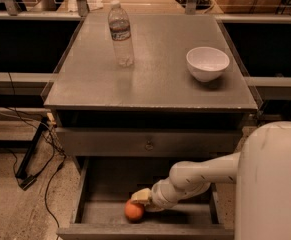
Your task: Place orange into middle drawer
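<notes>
Your biggest risk is the arm: it reaches into the open middle drawer (pixel 102 210) beneath the knobbed drawer front (pixel 149 145), so a steep lift could strike that front. The gripper (pixel 141 197) sits low in the drawer, against or just beside the orange (pixel 134 210), and you cannot tell whether it clamps the fruit or is free of it. The orange lies on the bare drawer floor near the front edge. If you nudge it in pulling away, it may roll, being round. Count one cabinet (pixel 150 79), one open drawer, one closed drawer front, one arm, one white bowl (pixel 207 63), one water bottle (pixel 121 34), one orange.
</notes>
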